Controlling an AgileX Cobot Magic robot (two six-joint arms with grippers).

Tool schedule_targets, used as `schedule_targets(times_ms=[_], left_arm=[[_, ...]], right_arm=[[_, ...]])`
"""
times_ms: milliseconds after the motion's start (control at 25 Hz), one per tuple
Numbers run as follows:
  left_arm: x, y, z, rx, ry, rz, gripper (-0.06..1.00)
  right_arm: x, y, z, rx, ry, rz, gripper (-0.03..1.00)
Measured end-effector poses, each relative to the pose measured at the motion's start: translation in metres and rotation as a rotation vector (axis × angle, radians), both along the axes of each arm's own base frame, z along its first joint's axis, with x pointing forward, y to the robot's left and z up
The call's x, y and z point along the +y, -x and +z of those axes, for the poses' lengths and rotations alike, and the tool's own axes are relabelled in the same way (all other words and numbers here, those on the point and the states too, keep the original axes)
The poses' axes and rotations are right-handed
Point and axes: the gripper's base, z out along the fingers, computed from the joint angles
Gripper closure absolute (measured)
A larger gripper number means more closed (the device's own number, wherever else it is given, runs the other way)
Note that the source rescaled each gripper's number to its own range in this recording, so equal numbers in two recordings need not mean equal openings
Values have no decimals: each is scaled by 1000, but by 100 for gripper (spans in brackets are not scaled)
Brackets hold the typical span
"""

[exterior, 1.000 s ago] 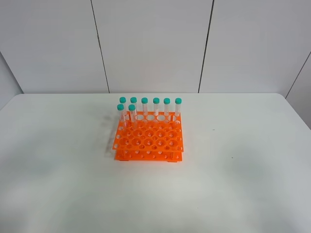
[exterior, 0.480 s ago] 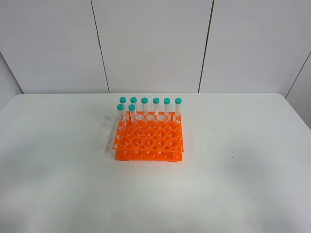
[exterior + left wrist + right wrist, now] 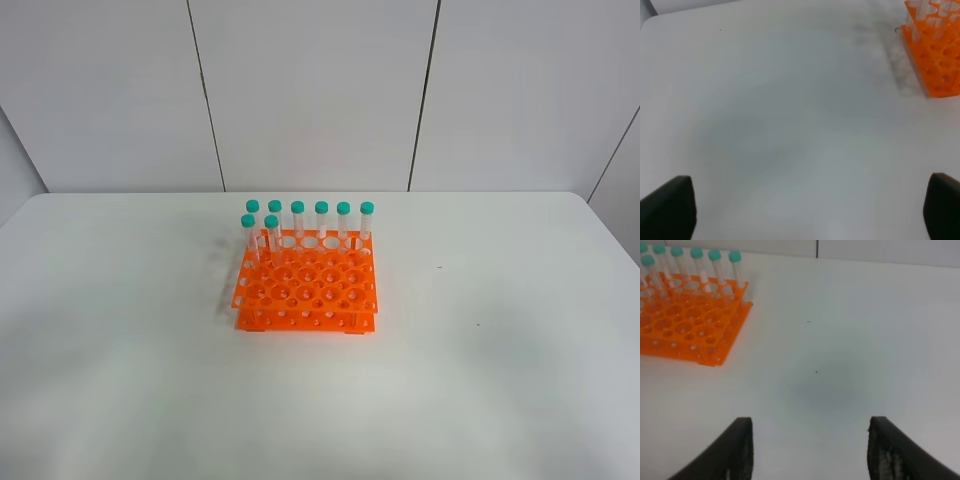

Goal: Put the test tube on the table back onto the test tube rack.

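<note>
My left claw (image 3: 810, 210) hangs over bare table (image 3: 500, 380) with its two dark fingers (image 3: 667, 207) spread as wide as they go and nothing between them. From that wrist I catch only a corner of the orange test tube rack (image 3: 935, 55), well away from the fingers, with the clear bodies of a couple of tubes rising from it.

My right claw (image 3: 807, 450) is also released: its fingers (image 3: 737, 450) stand apart with only white tabletop (image 3: 850, 340) showing in the gap, gripping nothing. From this wrist the test tube rack (image 3: 687, 330) sits well off from the claw, and several teal-capped tubes (image 3: 714, 265) stand upright along its far edge.

From the high camera neither of my arms appears. The test tube rack (image 3: 307, 285) stands near the middle of the table, a little left of centre. Eight teal-capped tubes are upright in it: six in the far row (image 3: 321, 222), and two more in the row just in front, at the left end (image 3: 248, 236) and one hole to its right (image 3: 272, 236). The rest of the holes are open.

I cannot tell which of the eight is the test tube of the task, since all look alike; every one I see stands seated in the rack, upright and not tilted.
</note>
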Motion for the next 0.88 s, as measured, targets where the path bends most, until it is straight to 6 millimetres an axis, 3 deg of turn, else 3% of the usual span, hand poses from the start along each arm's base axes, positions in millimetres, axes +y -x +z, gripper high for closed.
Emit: schedule_targets(times_ms=[880], left_arm=[[0, 0, 0, 0, 0, 0, -5]], right_arm=[[0, 0, 0, 0, 0, 0, 43]])
